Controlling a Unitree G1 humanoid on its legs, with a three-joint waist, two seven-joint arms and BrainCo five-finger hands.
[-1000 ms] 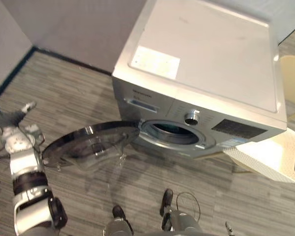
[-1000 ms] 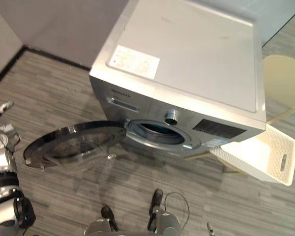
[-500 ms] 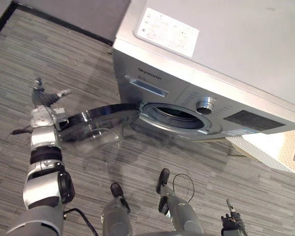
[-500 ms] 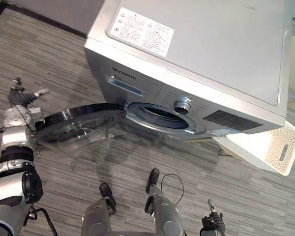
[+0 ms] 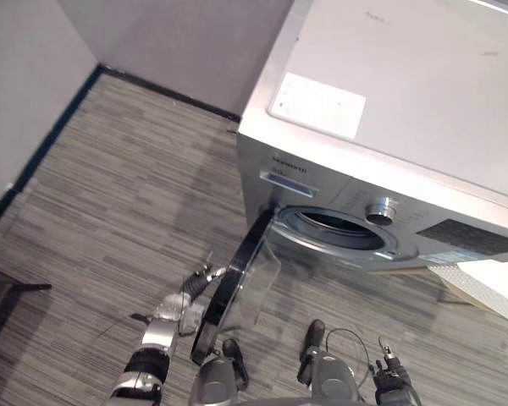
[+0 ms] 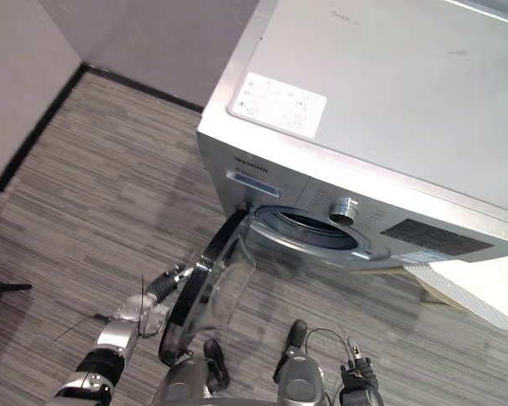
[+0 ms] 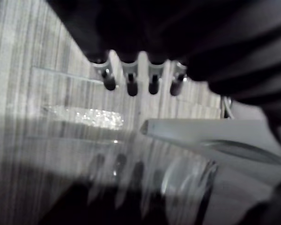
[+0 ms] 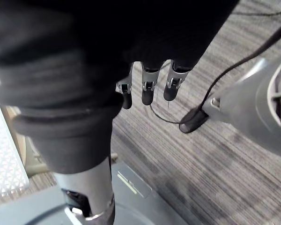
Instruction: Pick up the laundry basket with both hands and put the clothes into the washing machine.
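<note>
Left hand (image 5: 186, 296), fingers straight and open, sits just beside the rim of the half-swung door (image 5: 229, 283) of the washing machine (image 5: 406, 110), in the left eye view. Right eye view: laundry basket (image 6: 457, 288) on a chair beside the machine, well apart from both hands. Left wrist view: the door lies past the fingers (image 7: 131, 77). Right wrist view: right hand (image 8: 147, 84) hangs relaxed, empty. A push from here could shut the door, blocking loading.
</note>
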